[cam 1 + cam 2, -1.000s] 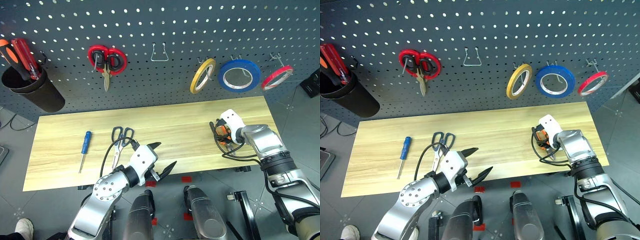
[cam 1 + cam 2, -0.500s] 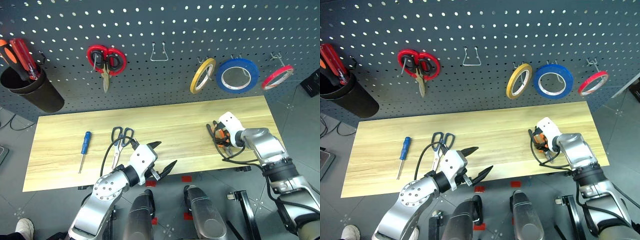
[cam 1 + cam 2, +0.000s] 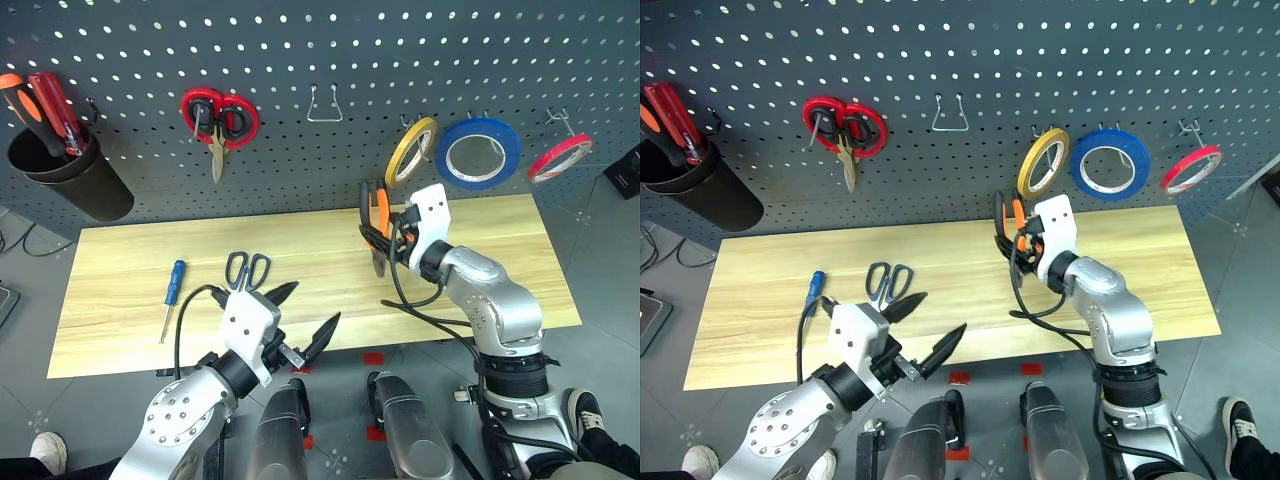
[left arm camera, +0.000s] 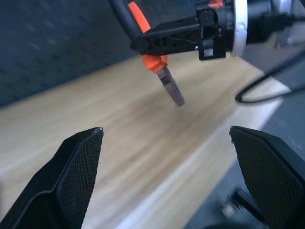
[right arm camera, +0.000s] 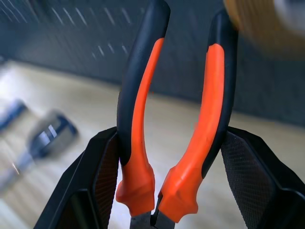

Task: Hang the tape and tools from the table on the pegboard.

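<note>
Right hand [image 3: 385, 228] grasping one pliers [image 3: 377, 225]; left hand [image 3: 303, 313] released; table [image 3: 130, 270]: one scissors [image 3: 243, 272], one screwdriver [image 3: 171, 294].

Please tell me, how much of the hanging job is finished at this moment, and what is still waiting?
Done: the blue tape already hangs on the pegboard. In hand: the right gripper is shut on the pliers, held above the table near the board, not yet hooked. Left: the dark-handled scissors and the blue screwdriver lie on the table. The left gripper is open and empty.

Pliers [image 3: 1008, 222] in right gripper's [image 3: 1023, 235] jaws, upright above table [image 3: 940, 262], near pegboard [image 3: 940, 90].
</note>
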